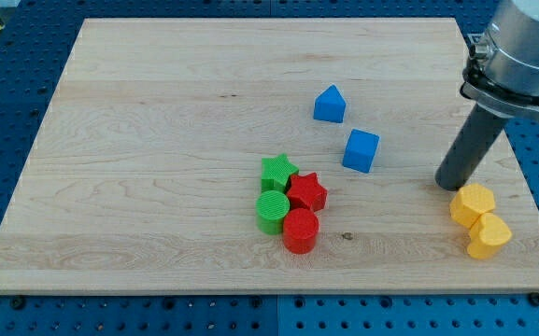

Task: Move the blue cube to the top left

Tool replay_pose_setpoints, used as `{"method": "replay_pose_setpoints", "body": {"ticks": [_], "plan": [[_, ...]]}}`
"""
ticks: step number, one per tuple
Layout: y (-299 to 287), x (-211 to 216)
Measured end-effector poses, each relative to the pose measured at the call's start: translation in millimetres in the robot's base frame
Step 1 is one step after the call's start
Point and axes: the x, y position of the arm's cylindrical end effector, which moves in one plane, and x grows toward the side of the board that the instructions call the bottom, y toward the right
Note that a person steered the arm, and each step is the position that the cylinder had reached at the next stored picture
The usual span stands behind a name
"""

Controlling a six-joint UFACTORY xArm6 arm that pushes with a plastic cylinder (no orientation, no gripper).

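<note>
The blue cube sits on the wooden board right of centre. A second blue block with a peaked top lies just above and left of it, apart from it. My tip is down on the board to the right of the blue cube, with a clear gap between them. It stands just above and left of two yellow blocks.
Two yellow blocks touch each other near the view's right edge. A cluster below centre holds a green star, a red star, a green cylinder and a red cylinder.
</note>
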Motion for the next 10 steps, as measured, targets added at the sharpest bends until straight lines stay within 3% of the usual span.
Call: {"method": "replay_pose_setpoints", "body": {"ticks": [1,3,5,7,8,10], "plan": [[-31,-5],[-38,-5],[-95,-57],[-84,-48],[-69,-20],[-135,-35]]}}
